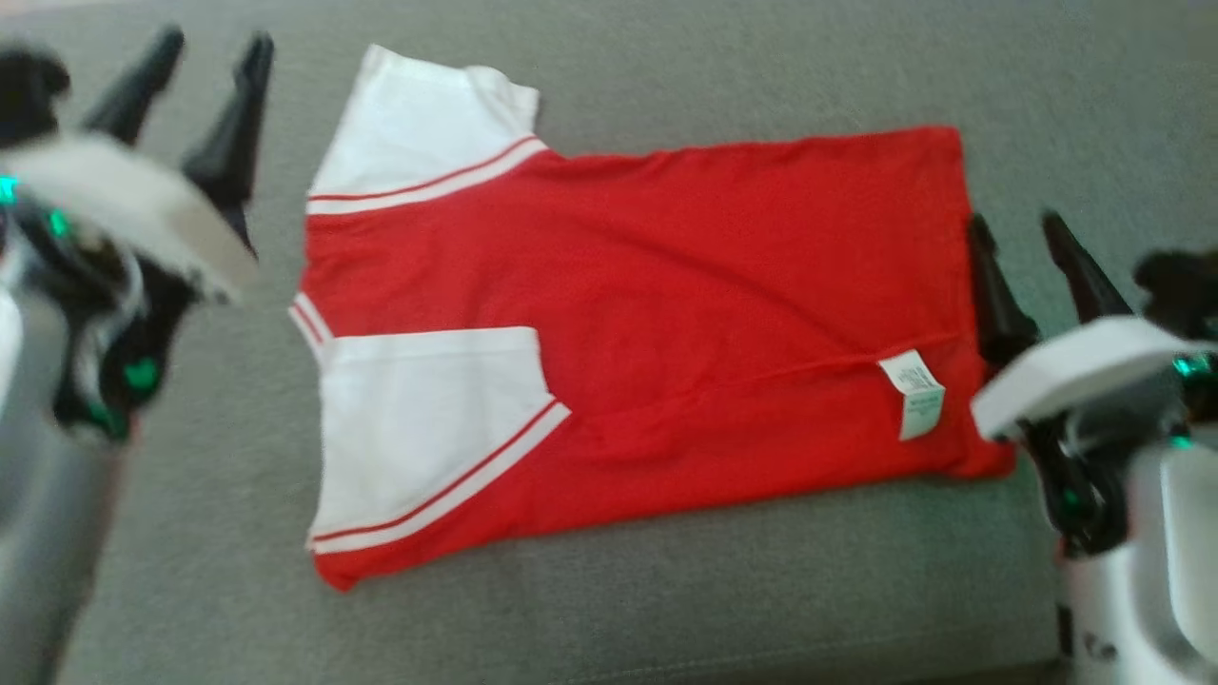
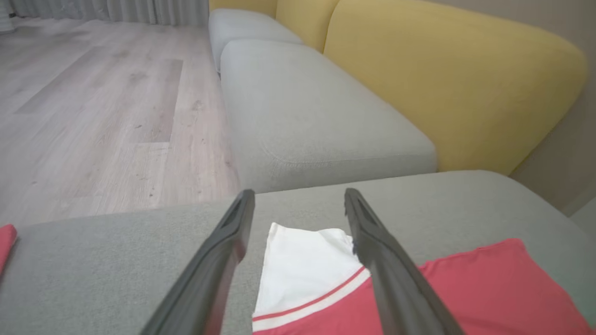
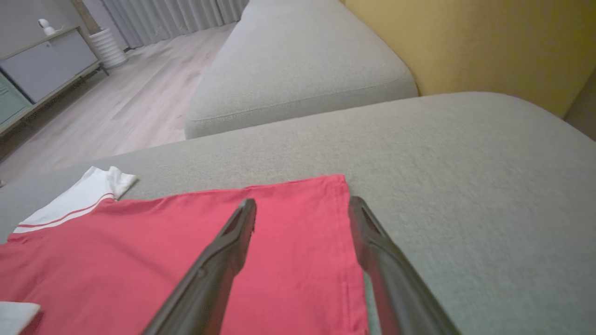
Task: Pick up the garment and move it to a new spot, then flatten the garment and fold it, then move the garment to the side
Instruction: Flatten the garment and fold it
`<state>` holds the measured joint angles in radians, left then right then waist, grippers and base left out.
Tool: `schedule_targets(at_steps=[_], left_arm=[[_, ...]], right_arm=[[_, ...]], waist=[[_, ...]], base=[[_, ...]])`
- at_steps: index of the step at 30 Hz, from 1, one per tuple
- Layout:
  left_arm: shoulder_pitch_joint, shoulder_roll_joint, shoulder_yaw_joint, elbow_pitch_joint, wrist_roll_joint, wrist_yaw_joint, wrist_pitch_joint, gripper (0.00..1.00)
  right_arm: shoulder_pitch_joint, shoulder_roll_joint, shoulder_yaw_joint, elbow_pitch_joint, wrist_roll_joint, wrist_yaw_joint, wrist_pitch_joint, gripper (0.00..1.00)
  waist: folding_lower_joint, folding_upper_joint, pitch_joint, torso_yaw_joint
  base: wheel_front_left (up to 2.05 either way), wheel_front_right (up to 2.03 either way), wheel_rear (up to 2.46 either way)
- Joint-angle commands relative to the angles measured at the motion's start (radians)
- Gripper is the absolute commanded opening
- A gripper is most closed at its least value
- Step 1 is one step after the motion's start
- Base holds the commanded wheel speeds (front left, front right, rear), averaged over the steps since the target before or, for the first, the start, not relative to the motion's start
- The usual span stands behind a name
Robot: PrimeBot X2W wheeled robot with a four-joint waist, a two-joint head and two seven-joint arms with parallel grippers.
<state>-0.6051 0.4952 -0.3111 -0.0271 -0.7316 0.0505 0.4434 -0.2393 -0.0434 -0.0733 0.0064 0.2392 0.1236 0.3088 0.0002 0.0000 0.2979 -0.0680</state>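
Note:
A red T-shirt with white sleeves (image 1: pixel 657 314) lies partly folded on the grey cushion (image 1: pixel 666 590), collar end at the left, hem at the right, a white care label (image 1: pixel 912 392) near the hem. My left gripper (image 1: pixel 214 43) hangs open just left of the upper sleeve (image 2: pixel 302 265), nothing between its fingers. At the shirt's hem edge (image 3: pixel 347 242) my right gripper (image 1: pixel 1020 221) stands open, its two fingers straddling that edge above the cloth.
More grey seat cushions (image 2: pixel 298 111) and yellow backrests (image 2: pixel 447 79) run beyond the shirt. Wooden floor (image 2: pixel 93 107) lies past the cushion's edge. A low cabinet (image 3: pixel 42 70) stands by grey curtains (image 3: pixel 177 16) further off.

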Motion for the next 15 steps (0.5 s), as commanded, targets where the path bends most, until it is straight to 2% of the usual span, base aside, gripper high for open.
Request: schedule_targets(at_steps=[1, 6, 7, 15], left_arm=[[-0.072, 0.049, 0.028, 0.01, 0.012, -0.013, 0.024, 1.0], [-0.201, 0.068, -0.002, 0.153, 0.029, -0.044, 0.095, 1.0], [-0.246, 0.078, -0.016, 0.216, 0.038, -0.055, 0.128, 1.0], [-0.344, 0.103, -0.043, 0.405, 0.061, -0.08, 0.182, 1.0]], right_arm=[[-0.042, -0.007, 0.037, -0.034, -0.007, 0.007, 0.006, 1.0], [-0.117, -0.007, 0.099, -0.019, -0.006, 0.007, 0.004, 1.0], [-0.147, -0.01, 0.12, -0.014, -0.005, 0.007, 0.0, 1.0], [-0.201, -0.027, 0.155, -0.005, 0.01, 0.007, -0.022, 1.0]], waist=[[-0.0002, 0.0, 0.045, -0.043], [-0.0002, 0.0, 0.102, -0.099], [-0.0002, 0.0, 0.13, -0.124], [-0.0002, 0.0, 0.2, -0.198]], base=[[0.0, 0.0, 0.0], [0.0, 0.0, 0.0], [0.0, 0.0, 0.0], [0.0, 0.0, 0.0]])
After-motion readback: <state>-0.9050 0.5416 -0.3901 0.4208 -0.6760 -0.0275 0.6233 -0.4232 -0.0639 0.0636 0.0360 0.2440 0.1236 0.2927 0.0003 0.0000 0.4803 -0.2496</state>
